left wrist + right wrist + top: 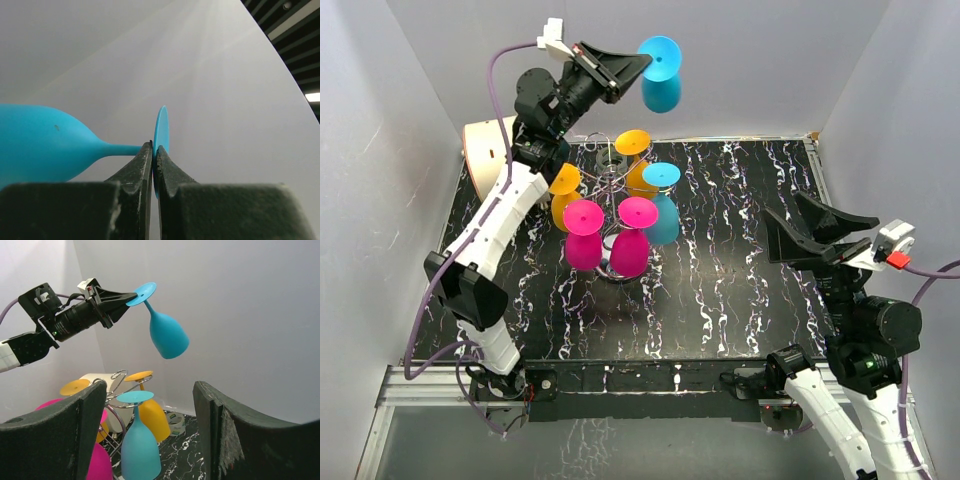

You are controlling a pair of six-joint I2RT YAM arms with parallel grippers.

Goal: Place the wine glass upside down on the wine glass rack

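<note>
My left gripper [645, 62] is shut on the round foot of a blue wine glass [661, 88], held high near the back wall above the wine glass rack [604, 168]. In the left wrist view the jaws [154, 150] pinch the foot disc edge-on, and the wine glass's bowl [40, 150] points left. In the right wrist view the wine glass [168, 336] hangs tilted, bowl down, from the left gripper [131, 297]. The silver wire rack [116, 377] carries several upside-down glasses: orange, magenta and blue. My right gripper [783, 205] stands open and empty at the right, its fingers [87, 412] framing the rack.
A blue glass [139, 440] hangs on the rack arm nearest the right gripper, with an orange one [152, 417] behind it. A white cylinder [485, 145] stands at the back left and a tape roll [175, 422] lies behind the rack. Grey walls close in on three sides.
</note>
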